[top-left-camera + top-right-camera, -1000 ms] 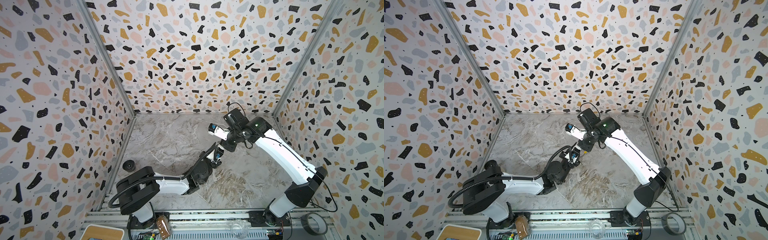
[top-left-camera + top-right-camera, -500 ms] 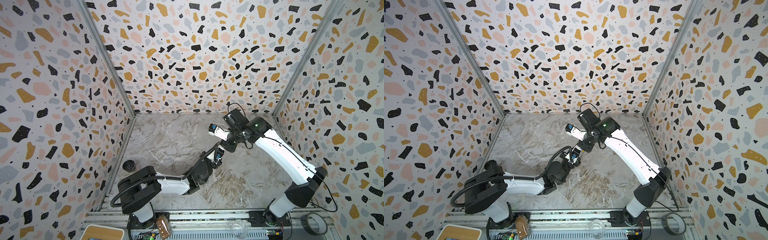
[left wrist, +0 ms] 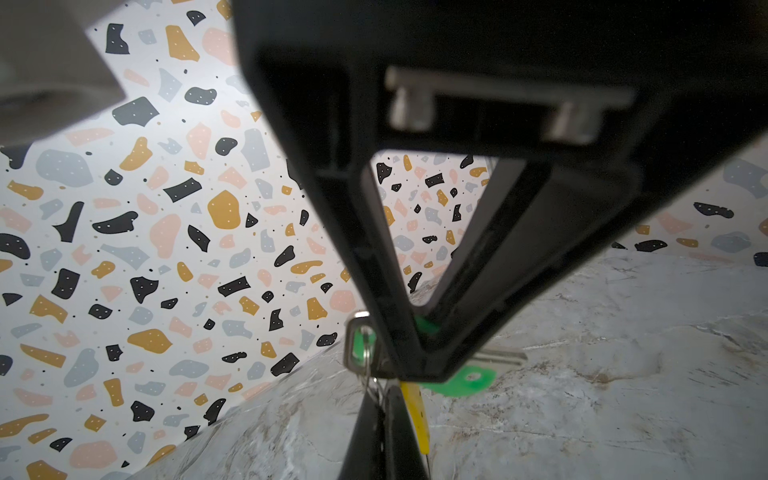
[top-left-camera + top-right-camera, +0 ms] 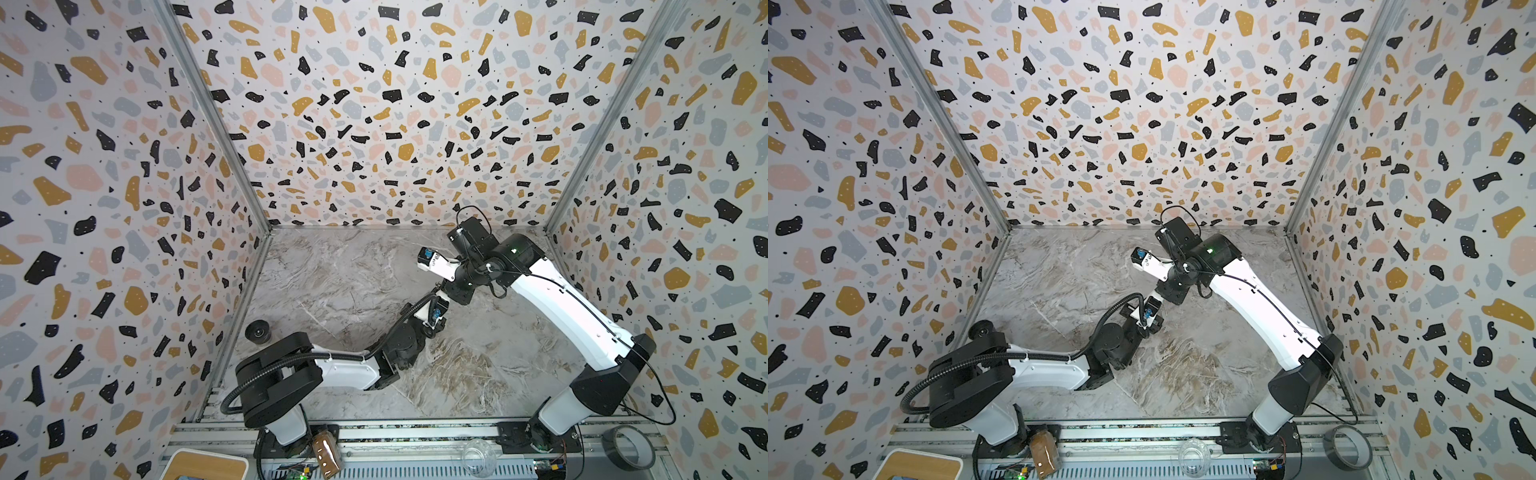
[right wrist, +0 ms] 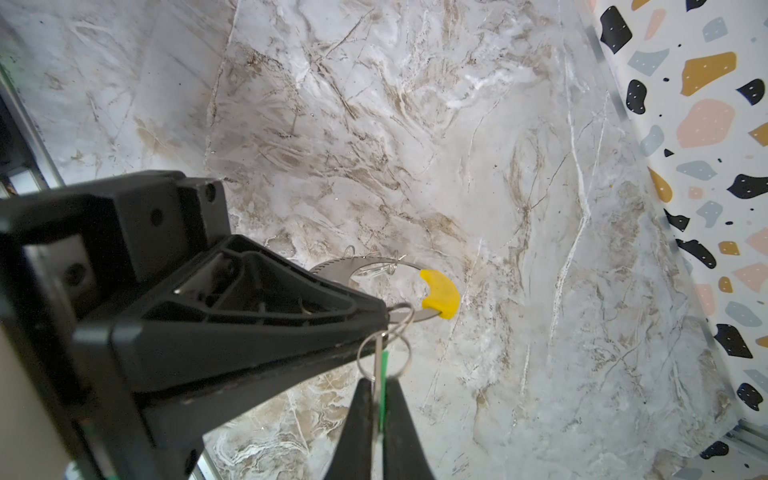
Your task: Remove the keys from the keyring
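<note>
A: Whereabouts of the keyring [image 5: 332, 266]?

B: Near the middle of the marble surface [image 5: 498, 166], somewhat toward the back, held from two sides. Hidden in both top views; plain in the wrist views. Hanging clear of the surface; how far above: cannot tell.

A: Grips?

B: Left claw pressed together on the grey band, just beside the yellow sleeve [image 5: 440, 295]. Right claw closed tight on the green-tagged key [image 3: 461, 382], threaded to the hoop by a small wire ring [image 5: 409, 353]. Pale-tagged key not made out.

A: Likely trouble from here?

B: Probably a slip. Thin, flat metal, pinched only at the very tips. With an angled pull, band twisted out of the left claw, or tag tugged free of the right. Also possible: wire ring snagged against the sleeve, whole hoop dragged along rather than ring slid off.

A: Containers?

B: Three, on the front rail [image 4: 415, 432], well apart from the work, in both top views. Clear glass jar [image 4: 478, 457], nothing visible inside. Small jar [image 4: 326, 453] filled with something brown. White tray [image 4: 205, 465] with a wood-coloured top, contents hidden.
</note>
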